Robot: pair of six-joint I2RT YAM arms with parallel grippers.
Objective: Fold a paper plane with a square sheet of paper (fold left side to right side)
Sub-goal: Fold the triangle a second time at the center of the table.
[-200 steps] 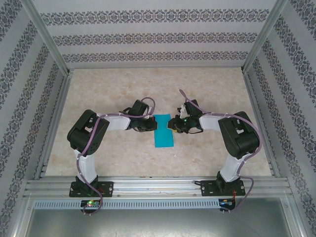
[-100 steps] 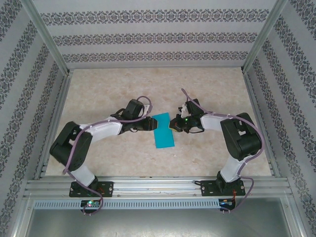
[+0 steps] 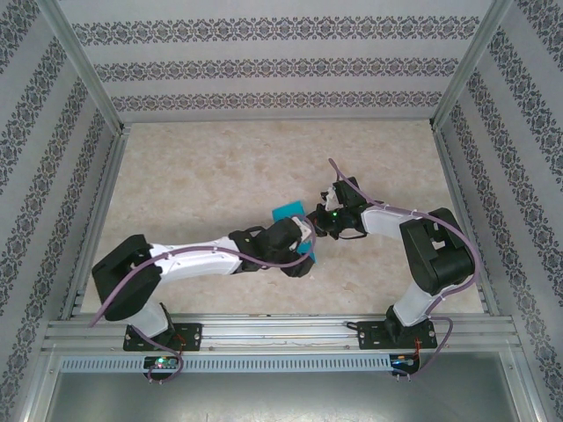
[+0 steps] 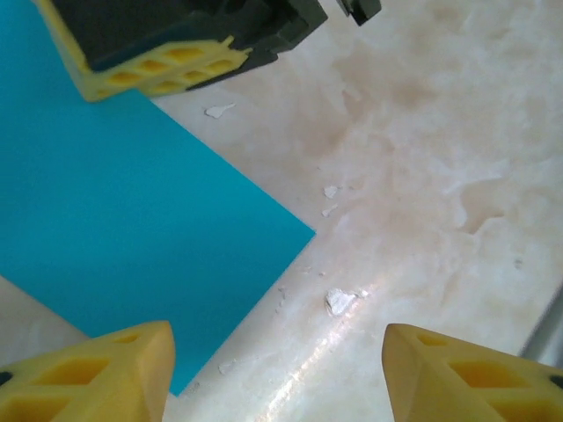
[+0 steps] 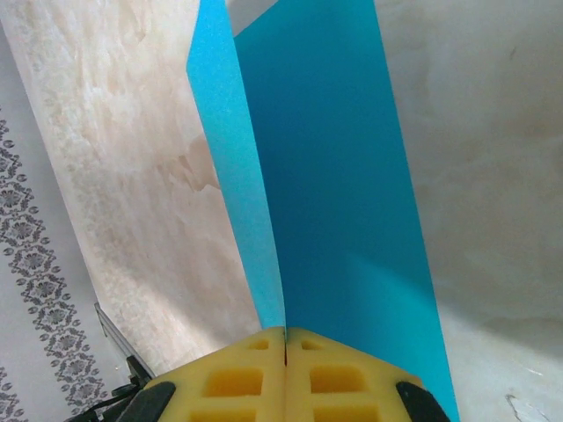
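While the right pincer (image 5: 285, 338) pinches the teal-blue square sheet of paper (image 5: 334, 176) (two layers), the left pincer (image 4: 280, 369) hovers spread over its corner.

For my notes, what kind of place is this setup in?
Probably a robotics test enclosure: aluminium frame posts, wallpaper-patterned walls, and a marble-look table with robot arms bolted to its rail.

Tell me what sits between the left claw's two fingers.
In the left wrist view, the open left claw spans a corner of the blue paper and bare marbled table with white flecks; nothing is gripped.
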